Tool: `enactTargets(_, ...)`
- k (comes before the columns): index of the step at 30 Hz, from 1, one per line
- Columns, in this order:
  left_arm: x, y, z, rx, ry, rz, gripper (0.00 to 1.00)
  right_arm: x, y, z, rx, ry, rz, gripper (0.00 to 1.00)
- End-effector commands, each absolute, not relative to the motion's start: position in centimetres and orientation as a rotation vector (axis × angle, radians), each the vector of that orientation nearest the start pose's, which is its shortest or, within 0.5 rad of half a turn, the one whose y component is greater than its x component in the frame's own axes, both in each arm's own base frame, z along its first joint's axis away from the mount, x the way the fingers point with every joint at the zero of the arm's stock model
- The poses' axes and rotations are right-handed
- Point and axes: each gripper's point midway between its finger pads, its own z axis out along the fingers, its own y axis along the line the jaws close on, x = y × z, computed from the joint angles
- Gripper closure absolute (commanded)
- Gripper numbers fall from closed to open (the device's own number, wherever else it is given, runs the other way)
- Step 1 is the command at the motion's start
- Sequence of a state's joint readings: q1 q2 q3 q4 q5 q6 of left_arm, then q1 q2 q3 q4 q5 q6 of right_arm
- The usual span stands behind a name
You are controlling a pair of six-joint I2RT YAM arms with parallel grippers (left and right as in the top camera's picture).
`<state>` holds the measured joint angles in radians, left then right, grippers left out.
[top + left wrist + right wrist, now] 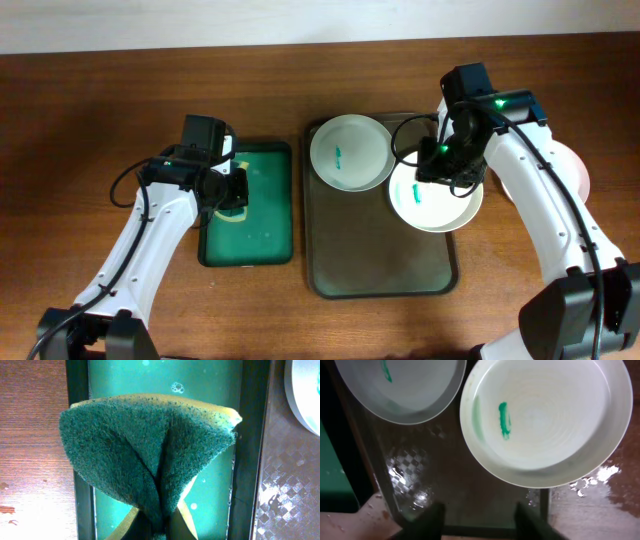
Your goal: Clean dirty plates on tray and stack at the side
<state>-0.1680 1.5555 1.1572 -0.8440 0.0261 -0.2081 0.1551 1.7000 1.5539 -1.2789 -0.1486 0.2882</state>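
So, left claw [232,190]: one, pinched tight on the sponge, above the green tray.
sponge [150,455]: one, folded into a fan; coarse green scouring face, yellow foam edge.
green tray [262,235]: one, small, rectangular, wet with a few bubbles.
tray [380,265]: one, dark metal, rounded corners, low rim, diamond-embossed floor, mid-tabletop.
plates [350,150]: two on the tray's far half; round, white, raised rims, each with one teal smear; the right one overhangs the tray's right rim.
right claw [482,520]: one, fingers apart, empty, above the right plate.
tabletop [100,100]: brown wood grain.
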Motion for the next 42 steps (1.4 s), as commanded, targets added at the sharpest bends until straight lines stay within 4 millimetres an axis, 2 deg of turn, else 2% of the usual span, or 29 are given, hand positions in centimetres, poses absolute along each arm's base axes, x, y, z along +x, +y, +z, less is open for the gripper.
enactTargets(1,34.0,-6.2,11.3,-0.026,2.791,-0.116,1.00,33.0,8.5,16.2,0.180,3.007,0.332,0.36)
enactTargets(3,34.0,-6.2,11.3,-0.026,2.791,-0.116,1.00,33.0,9.4,16.4,0.159,3.000,0.409,0.28)
enactTargets(5,34.0,-6.2,11.3,-0.026,2.791,-0.116,1.00,33.0,11.0,16.8,0.052,2.983,0.504,0.19)
enactTargets(8,34.0,-6.2,11.3,-0.026,2.791,-0.116,1.00,32.9,12.1,16.7,0.002,2.981,0.513,0.15)
enactTargets(13,34.0,-6.2,11.3,-0.026,2.791,-0.116,1.00,32.7,15.5,16.3,-0.143,2.967,0.527,0.13)
enactTargets(19,34.0,-6.2,11.3,-0.026,2.791,-0.116,1.00,33.0,18.2,15.9,-0.249,2.929,0.542,0.12)
enactTargets(23,34.0,-6.2,11.3,-0.026,2.791,-0.116,1.00,34.2,17.7,15.2,-0.240,2.914,0.473,0.13)
enactTargets(27,34.0,-6.2,11.3,-0.026,2.791,-0.116,1.00,34.2,17.6,14.6,-0.237,2.930,0.459,0.13)
enactTargets(30,34.0,-6.2,11.3,-0.026,2.792,-0.116,1.00,34.0,17.8,14.8,-0.238,2.935,0.482,0.25)
enactTargets(32,34.0,-6.2,11.3,-0.026,2.791,-0.117,1.00,33.5,17.5,16.0,-0.240,2.915,0.482,0.26)
enactTargets(36,34.0,-6.2,11.3,-0.026,2.791,-0.116,1.00,33.1,16.0,18.2,-0.216,2.857,0.386,0.25)
enactTargets(42,34.0,-6.2,11.3,-0.026,2.792,-0.116,1.00,33.1,12.6,17.9,-0.105,2.902,0.305,0.26)
